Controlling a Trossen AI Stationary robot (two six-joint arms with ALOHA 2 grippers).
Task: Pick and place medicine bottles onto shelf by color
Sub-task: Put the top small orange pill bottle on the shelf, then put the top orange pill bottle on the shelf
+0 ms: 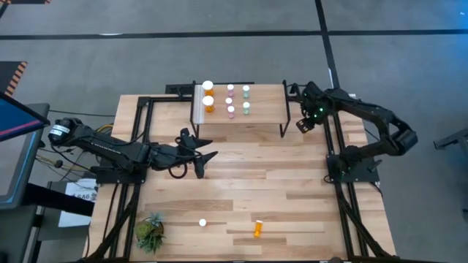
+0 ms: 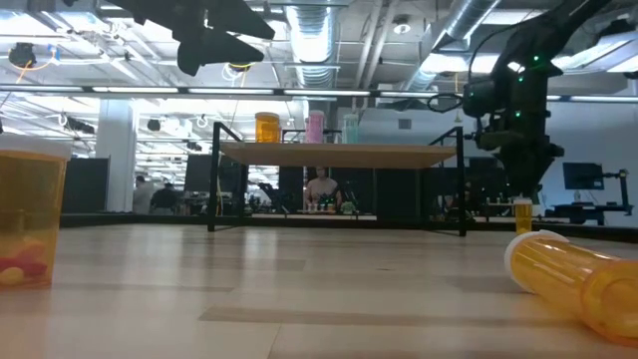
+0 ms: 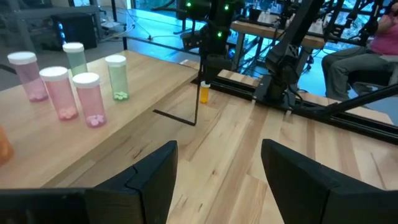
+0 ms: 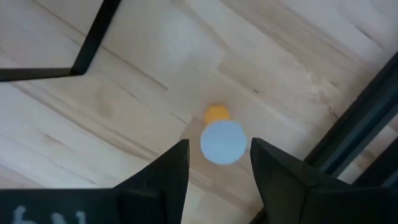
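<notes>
Right wrist view is showing the right pincer [image 4: 219,163] hanging open directly over a small upright orange bottle [image 4: 222,140], fingers not touching it, beside the shelf [image 1: 263,109] leg. The left pincer [image 1: 205,162] is waiting open mid-surface.

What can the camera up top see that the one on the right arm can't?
Only the top view shows the shelf with bottles on it, the plant, a lying orange bottle and the left hand. Only the right wrist view shows a small orange bottle standing on the table, its white cap between the right hand fingers. Both show the wooden table.
</notes>
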